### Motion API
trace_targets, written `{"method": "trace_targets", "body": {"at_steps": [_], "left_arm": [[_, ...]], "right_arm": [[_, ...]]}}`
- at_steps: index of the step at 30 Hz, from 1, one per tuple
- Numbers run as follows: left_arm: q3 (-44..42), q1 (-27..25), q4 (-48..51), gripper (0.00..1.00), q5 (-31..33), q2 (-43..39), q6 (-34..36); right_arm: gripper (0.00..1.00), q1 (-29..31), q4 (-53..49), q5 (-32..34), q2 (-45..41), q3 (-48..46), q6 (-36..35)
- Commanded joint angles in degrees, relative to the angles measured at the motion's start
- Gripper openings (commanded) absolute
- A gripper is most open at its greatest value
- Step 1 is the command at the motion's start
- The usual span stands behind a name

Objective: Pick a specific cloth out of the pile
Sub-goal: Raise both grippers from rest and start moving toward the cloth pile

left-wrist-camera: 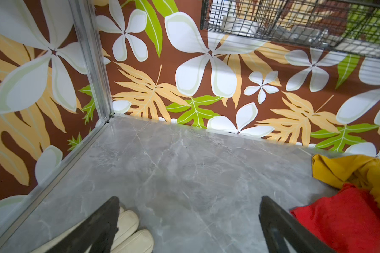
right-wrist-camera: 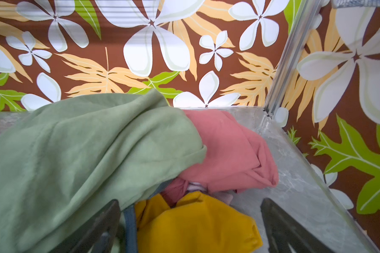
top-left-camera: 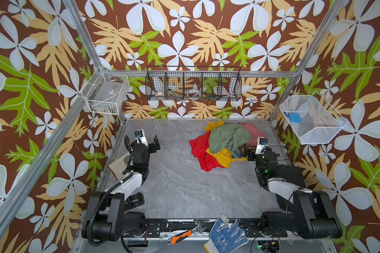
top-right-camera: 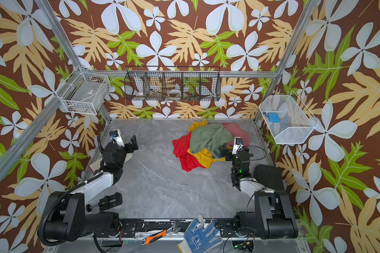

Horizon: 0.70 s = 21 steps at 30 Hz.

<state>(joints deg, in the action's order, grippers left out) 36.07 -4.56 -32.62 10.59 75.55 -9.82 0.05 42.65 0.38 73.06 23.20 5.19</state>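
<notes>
Right gripper [right-wrist-camera: 190, 219] spread wide against crumpled pile [top-left-camera: 228, 135]; left gripper [left-wrist-camera: 189, 210] likewise, empty; glossy red cloth [top-left-camera: 198, 146] underneath

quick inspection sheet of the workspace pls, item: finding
surface: grey marble tabletop, no spills seen
job's things: red cloth at the left edge of the pile, partly under sage green cloth and mustard cloth; dusty-pink cloth at far right
clutter: dotted work glove and wrench at the front; cream glove beside the left gripper
grippers: left gripper open, empty, over bare table; right gripper open at the pile's edge, gripping nothing
cables: thin black cable loops near the right gripper; corrugated conduit on the left arm
surroundings: floral walls; black wire basket, two white wire baskets
</notes>
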Motion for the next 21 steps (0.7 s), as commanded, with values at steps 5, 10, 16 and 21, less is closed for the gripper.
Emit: {"method": "trace_targets", "body": {"at_steps": [5,10,16,21], "left_arm": [[4.38,-6.00,19.44,1.00,3.24,-2.43,-11.15],[5.58,-10.27,20.32,0.99,9.50,-3.41,-15.52],[4.65,-12.60,22.97,0.99,18.38,-3.21,-22.69],[3.13,-12.88,22.80,0.99,18.28,-3.13,-24.21]], "right_arm": [[1.00,-0.91,-20.78,-0.63,-15.35,-0.95,6.22],[0.99,-1.04,-29.92,-0.57,-25.22,-1.91,6.41],[0.97,-1.02,-34.73,-7.13,-33.02,-3.05,7.54],[0.92,3.46,-34.82,-11.72,-32.94,-3.51,8.37]]}}
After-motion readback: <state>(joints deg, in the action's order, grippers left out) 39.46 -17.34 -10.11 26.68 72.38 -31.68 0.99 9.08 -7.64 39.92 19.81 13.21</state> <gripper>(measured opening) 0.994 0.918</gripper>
